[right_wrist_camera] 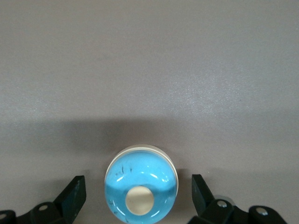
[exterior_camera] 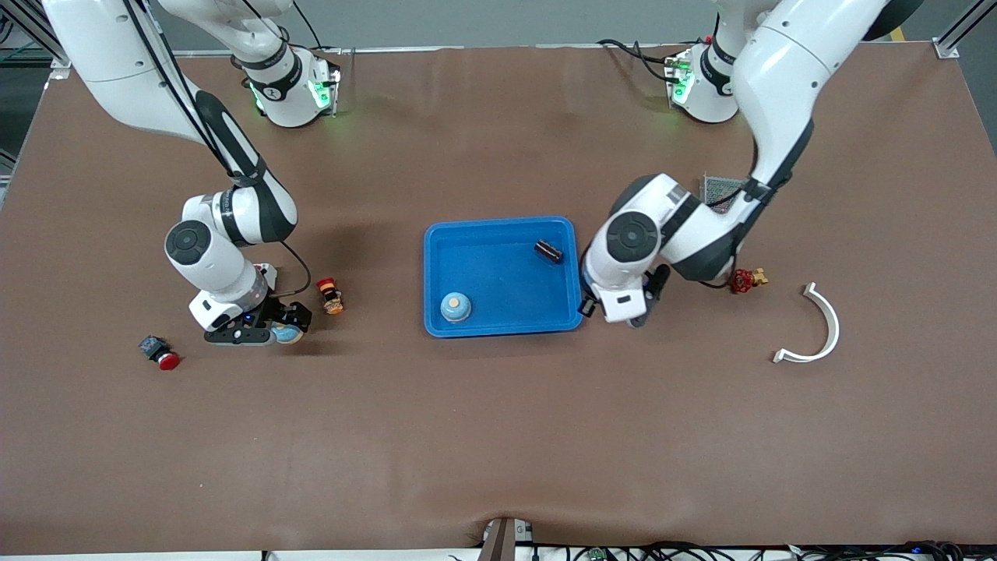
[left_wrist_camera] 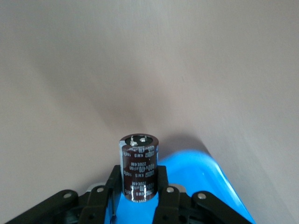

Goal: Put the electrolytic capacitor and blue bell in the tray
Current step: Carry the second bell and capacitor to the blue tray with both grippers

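Note:
The blue tray (exterior_camera: 498, 234) lies mid-table. In it lie a dark capacitor (exterior_camera: 548, 251) and a blue bell (exterior_camera: 455, 306). My left gripper (exterior_camera: 615, 312) hangs over the tray's rim at the left arm's end. In the left wrist view it (left_wrist_camera: 138, 179) is shut on a dark brown electrolytic capacitor (left_wrist_camera: 138, 163), with the tray (left_wrist_camera: 205, 182) below. My right gripper (exterior_camera: 269, 335) is low over the table toward the right arm's end. It (right_wrist_camera: 138, 186) is open, with its fingers either side of a second blue bell (right_wrist_camera: 140, 179) (exterior_camera: 288, 333) and clear of it.
A red push button (exterior_camera: 160, 352) and a small orange-red part (exterior_camera: 331, 296) lie near the right gripper. A red valve (exterior_camera: 746, 279), a white curved piece (exterior_camera: 818, 327) and a mesh box (exterior_camera: 720, 188) lie toward the left arm's end.

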Controlling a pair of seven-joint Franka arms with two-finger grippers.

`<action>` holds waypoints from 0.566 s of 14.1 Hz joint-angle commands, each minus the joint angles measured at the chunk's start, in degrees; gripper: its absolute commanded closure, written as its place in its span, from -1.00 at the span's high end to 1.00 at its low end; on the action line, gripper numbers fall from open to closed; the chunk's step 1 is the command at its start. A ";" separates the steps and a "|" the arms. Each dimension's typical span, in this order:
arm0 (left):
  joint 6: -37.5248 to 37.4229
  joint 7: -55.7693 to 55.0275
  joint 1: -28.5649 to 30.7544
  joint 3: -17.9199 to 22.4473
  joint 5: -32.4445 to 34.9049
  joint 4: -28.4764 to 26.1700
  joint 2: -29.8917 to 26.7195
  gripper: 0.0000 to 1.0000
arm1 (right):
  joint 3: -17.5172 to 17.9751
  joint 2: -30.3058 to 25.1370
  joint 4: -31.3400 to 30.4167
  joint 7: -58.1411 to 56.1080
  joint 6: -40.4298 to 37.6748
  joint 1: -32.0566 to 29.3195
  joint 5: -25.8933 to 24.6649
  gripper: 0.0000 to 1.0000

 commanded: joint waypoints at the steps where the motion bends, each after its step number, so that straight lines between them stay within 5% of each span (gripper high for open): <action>1: -1.19 -5.21 -3.84 0.14 -0.65 5.72 3.62 -1.00 | 0.47 0.25 -0.11 0.13 0.76 -1.01 -1.16 -0.05; 2: -1.11 -6.80 -4.72 0.14 -0.65 6.69 4.67 -1.00 | 0.47 0.25 -0.11 0.30 0.76 -1.01 -1.16 -0.66; 3: -1.11 -8.21 -5.51 0.14 -0.65 7.22 5.73 -1.00 | 0.47 0.34 -0.11 0.83 0.76 -0.93 -1.16 -1.00; 8: 0.91 -13.66 -7.45 0.40 -0.56 9.68 10.57 -1.00 | 0.73 -1.50 1.55 2.84 -4.92 -0.93 -0.46 -1.00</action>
